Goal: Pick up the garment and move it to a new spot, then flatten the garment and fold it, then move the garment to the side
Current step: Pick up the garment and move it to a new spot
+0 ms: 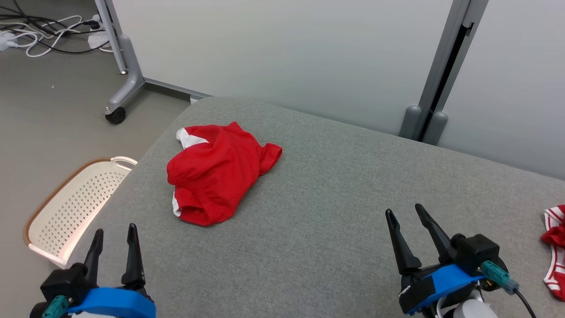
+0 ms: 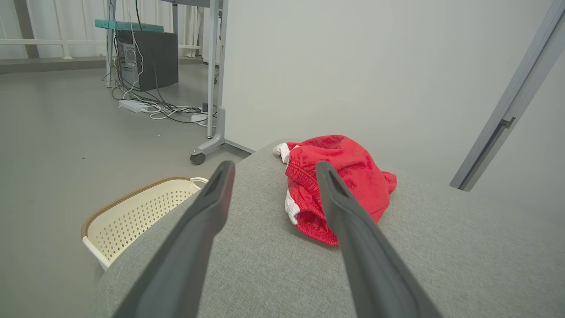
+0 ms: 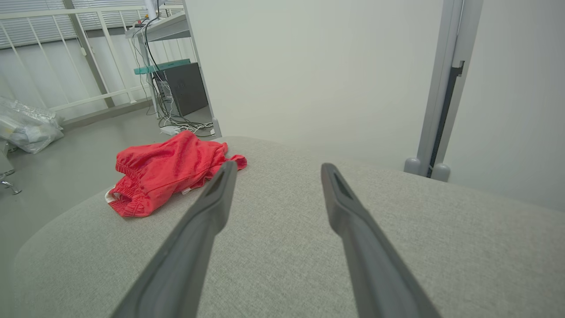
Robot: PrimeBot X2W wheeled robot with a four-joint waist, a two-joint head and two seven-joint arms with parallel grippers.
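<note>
So the red garment (image 1: 218,172) is bunched up in a heap on the grey padded table (image 1: 335,194), around 10 o'clock from the middle of the head view. It looks like shorts: there's an elastic waistband facing the robot and white trim poking out at the sides. It's all crumpled, so my guess is nothing in the task has started and the pick-up comes first.

Both arms sit low at the near edge, the left gripper (image 1: 115,228) at 7 o'clock and the right gripper (image 1: 403,209) at 5 o'clock. The fingers on both are spread wide with nothing between them, and neither is touching the cloth. It reads to me like a ready pose, jaws open so either one can go straight in for a pinch.

The heap is at roughly 1 o'clock from the left gripper and much closer to it, so that arm seems the natural one to reach. The right one is well apart from it.

Off the table's edge at 8 o'clock there's a cream perforated basket (image 1: 70,207) on the floor. Another red-and-white striped cloth (image 1: 555,247) lies at 4 o'clock, maybe a spot for finished pieces. I can't say for sure though.
</note>
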